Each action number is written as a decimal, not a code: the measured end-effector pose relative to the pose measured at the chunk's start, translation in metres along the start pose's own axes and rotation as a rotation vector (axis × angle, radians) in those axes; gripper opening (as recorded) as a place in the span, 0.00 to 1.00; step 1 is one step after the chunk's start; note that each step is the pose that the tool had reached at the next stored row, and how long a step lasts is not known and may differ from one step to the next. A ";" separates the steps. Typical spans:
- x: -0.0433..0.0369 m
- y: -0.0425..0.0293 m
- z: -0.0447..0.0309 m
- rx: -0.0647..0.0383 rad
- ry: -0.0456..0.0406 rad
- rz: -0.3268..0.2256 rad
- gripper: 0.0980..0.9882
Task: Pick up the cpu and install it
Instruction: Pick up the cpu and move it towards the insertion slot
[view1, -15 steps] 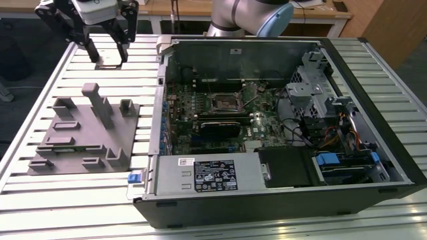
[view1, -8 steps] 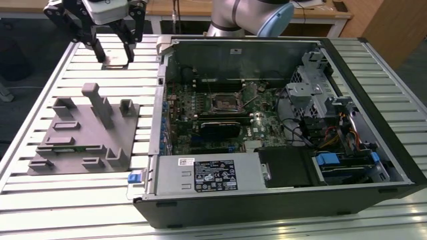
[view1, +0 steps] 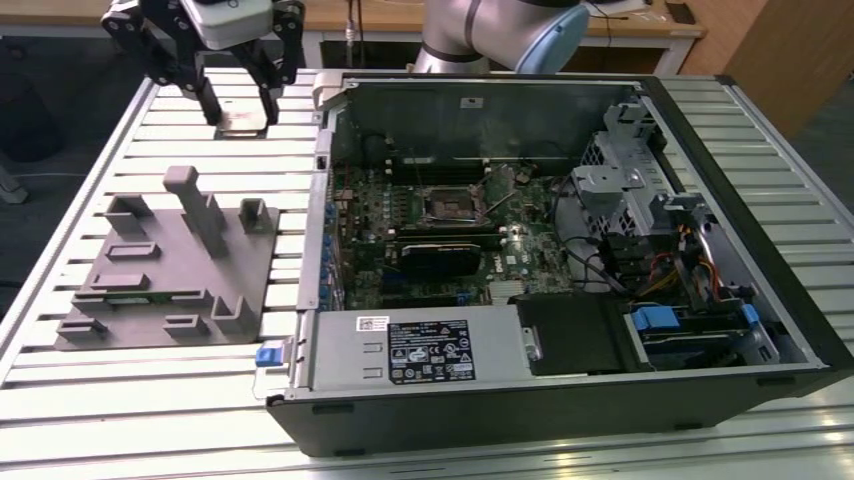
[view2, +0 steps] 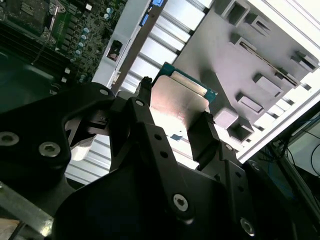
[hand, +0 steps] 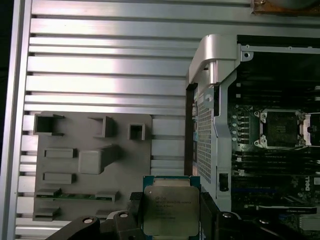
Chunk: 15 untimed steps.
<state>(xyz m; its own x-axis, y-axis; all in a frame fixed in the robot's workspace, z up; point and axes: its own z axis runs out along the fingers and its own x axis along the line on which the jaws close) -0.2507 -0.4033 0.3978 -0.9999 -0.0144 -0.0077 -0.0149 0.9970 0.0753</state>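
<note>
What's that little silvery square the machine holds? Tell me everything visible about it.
The cpu is a flat square chip: pale silvery metal top with faint print, green board edging its rim. The end effector pinches two opposite edges, holding it level, top up, apparently lifted over the slatted table near the grey tray and open computer case.

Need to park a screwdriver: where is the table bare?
Bare table slats: nearer the exterior camera than the grey tray, and beyond it, under the gripper holding the cpu. Gap beside computer case is narrow; its interior crowded.
</note>
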 end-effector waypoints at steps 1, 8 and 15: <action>-0.0014 0.0000 0.0000 0.000 -0.0001 0.000 0.50; -0.0100 -0.0001 0.0001 0.000 0.0001 0.000 0.50; -0.0194 -0.0003 0.0001 0.000 0.0001 0.000 0.50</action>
<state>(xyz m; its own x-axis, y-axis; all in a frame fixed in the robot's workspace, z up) -0.2313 -0.4032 0.3978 -0.9999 -0.0146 -0.0075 -0.0152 0.9970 0.0753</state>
